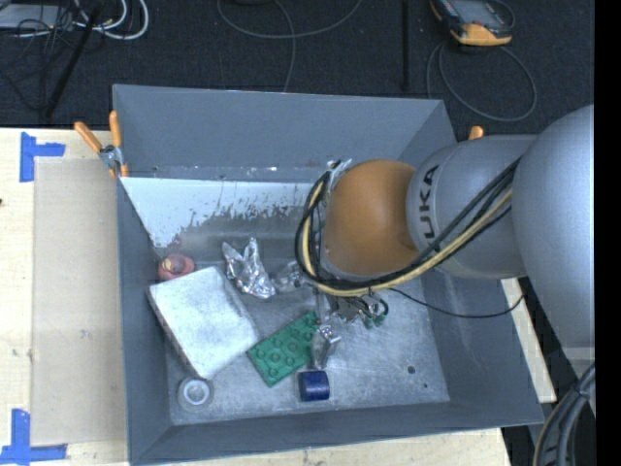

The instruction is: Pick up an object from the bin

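White foam pad (202,320) is laid at the left of the bin (272,134), with crumpled foil (247,268) behind it. Green studded building plate (281,350) is seen centre-front, blue cap (313,385) beside it. Gripper (327,341) is positioned over the plate's right edge; jaws' state cannot be told.

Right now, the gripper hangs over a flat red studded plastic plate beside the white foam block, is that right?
Not quite: the flat studded plastic plate is green, not red. The camera view shows it beside the white foam block, with the gripper over its right end.
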Available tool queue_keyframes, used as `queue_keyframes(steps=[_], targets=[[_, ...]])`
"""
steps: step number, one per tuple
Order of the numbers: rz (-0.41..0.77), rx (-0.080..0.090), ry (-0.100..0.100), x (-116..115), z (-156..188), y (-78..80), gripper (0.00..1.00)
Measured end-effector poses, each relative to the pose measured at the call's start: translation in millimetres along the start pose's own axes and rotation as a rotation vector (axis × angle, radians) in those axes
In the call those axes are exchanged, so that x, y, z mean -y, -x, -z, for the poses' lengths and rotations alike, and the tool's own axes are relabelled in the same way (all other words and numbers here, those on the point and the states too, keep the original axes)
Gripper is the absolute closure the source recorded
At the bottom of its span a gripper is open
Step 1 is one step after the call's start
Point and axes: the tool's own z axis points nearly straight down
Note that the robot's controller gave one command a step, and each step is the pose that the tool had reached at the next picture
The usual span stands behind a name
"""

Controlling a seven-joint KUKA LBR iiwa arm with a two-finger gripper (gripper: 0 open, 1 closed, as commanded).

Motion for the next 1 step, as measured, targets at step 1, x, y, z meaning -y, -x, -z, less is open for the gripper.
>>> queue_keyframes(steps=[1], targets=[[0.106, -0.006, 0.003, -7.1, 28.5, -19.5, 0.00]])
